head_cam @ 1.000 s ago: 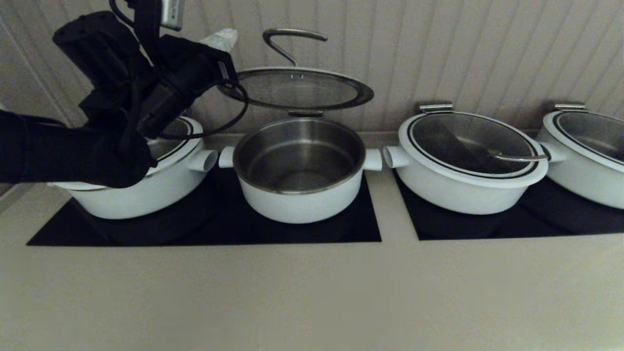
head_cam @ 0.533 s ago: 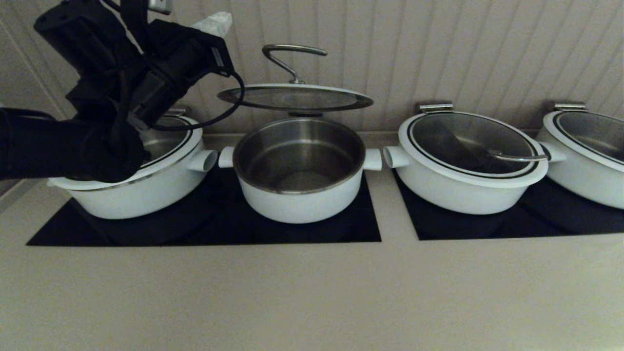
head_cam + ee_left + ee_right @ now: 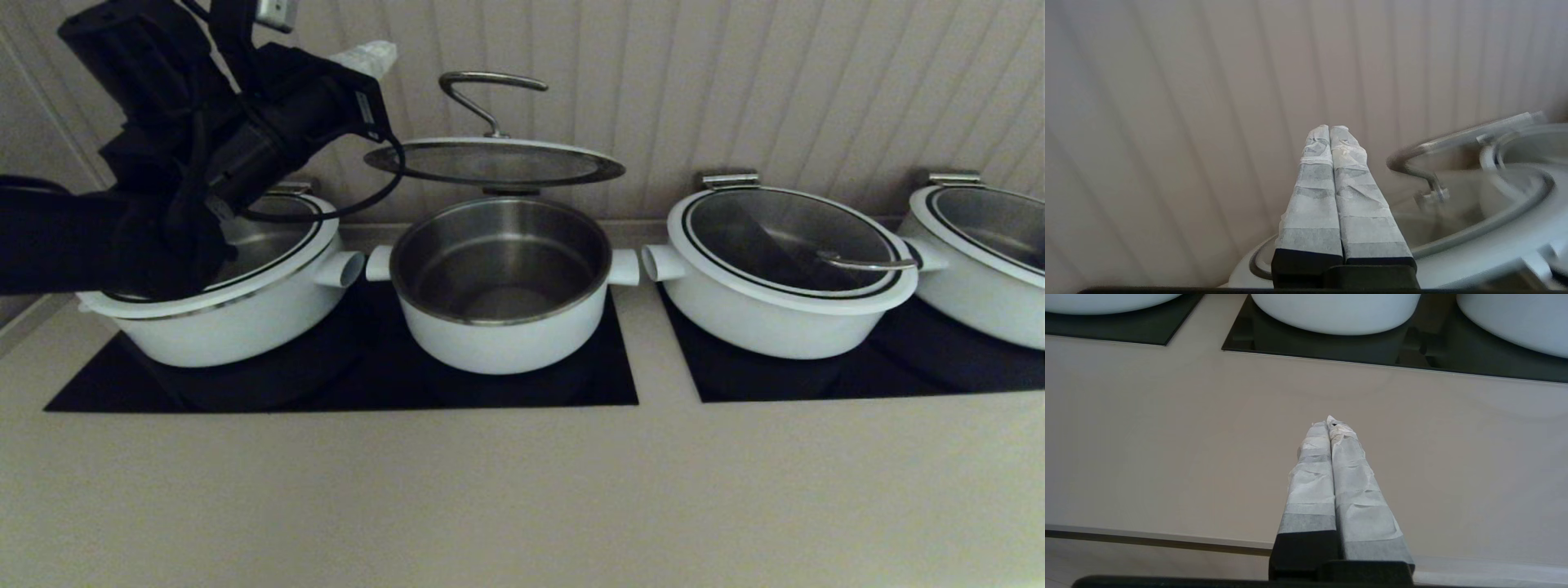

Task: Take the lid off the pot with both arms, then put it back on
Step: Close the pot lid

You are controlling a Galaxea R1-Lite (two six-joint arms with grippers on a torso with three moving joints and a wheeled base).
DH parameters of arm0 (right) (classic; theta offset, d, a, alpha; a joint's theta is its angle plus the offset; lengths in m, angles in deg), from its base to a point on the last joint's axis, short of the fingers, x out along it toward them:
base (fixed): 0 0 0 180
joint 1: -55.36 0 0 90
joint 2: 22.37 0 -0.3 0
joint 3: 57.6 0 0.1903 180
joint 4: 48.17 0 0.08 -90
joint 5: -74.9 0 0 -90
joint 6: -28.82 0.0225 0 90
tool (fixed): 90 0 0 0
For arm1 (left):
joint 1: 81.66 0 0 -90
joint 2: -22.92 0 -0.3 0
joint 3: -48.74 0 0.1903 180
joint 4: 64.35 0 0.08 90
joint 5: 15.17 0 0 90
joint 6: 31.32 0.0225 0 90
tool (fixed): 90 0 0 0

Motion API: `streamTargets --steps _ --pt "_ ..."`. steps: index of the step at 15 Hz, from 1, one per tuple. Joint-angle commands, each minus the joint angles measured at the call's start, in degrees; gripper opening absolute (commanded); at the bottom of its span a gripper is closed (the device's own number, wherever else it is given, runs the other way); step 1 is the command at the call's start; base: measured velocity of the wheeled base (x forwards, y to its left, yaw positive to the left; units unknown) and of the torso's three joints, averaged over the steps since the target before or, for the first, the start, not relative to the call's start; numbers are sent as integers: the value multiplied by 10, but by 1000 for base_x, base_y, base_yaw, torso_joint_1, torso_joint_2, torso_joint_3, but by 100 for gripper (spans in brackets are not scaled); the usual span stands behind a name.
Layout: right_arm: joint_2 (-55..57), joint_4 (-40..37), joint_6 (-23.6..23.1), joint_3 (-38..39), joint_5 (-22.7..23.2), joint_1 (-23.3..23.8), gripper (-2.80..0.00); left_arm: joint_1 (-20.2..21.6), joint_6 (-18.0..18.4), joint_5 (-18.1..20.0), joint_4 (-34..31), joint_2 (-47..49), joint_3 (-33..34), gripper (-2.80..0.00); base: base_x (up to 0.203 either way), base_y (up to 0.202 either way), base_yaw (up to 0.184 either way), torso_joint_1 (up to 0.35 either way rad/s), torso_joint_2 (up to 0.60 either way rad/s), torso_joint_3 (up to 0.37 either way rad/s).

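The middle white pot (image 3: 502,327) stands open on the black hob. Its glass lid (image 3: 494,161) stands tilted open on its back hinge, front edge up, with its steel loop handle (image 3: 490,80) on top and a bracket at the back rim; no gripper holds it. My left gripper (image 3: 367,55) is shut and empty, up in the air just left of the lid and apart from it. In the left wrist view its taped tips (image 3: 1329,128) point at the wall, with the lid handle (image 3: 1412,163) beside them. My right gripper (image 3: 1329,421) is shut and empty over the counter, out of the head view.
A white lidded pot (image 3: 245,327) sits under my left arm. Two more lidded pots (image 3: 784,310) (image 3: 988,278) stand to the right on a second black hob (image 3: 865,376). A ribbed wall is close behind. The beige counter (image 3: 522,490) runs across the front.
The lid has swung down from a steeper tilt to a lesser one, still well open. My left gripper rose and drew back to the left, then eased down a little. It stayed shut.
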State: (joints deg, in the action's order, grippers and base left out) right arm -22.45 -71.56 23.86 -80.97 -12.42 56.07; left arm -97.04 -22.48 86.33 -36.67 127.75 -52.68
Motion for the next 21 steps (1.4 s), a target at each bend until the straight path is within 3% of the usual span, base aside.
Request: streamTargets --steps 1,4,7,12,15,21 --pt "1 0 0 0 0 0 -280 7 30 40 1 8 -9 -280 0 0 0 0 0 0" --pt "1 0 0 0 0 0 -280 13 76 93 -15 22 -33 -280 0 0 0 0 0 0" --pt "1 0 0 0 0 0 -280 14 84 109 -40 39 -66 -280 0 0 0 0 0 0" --pt "1 0 0 0 0 0 -280 21 116 172 -70 49 -83 -280 0 0 0 0 0 0" --pt "1 0 0 0 0 0 -280 24 154 179 -78 59 -78 -280 0 0 0 0 0 0" --pt "1 0 0 0 0 0 -280 40 168 179 -88 72 -78 -280 0 0 0 0 0 0"
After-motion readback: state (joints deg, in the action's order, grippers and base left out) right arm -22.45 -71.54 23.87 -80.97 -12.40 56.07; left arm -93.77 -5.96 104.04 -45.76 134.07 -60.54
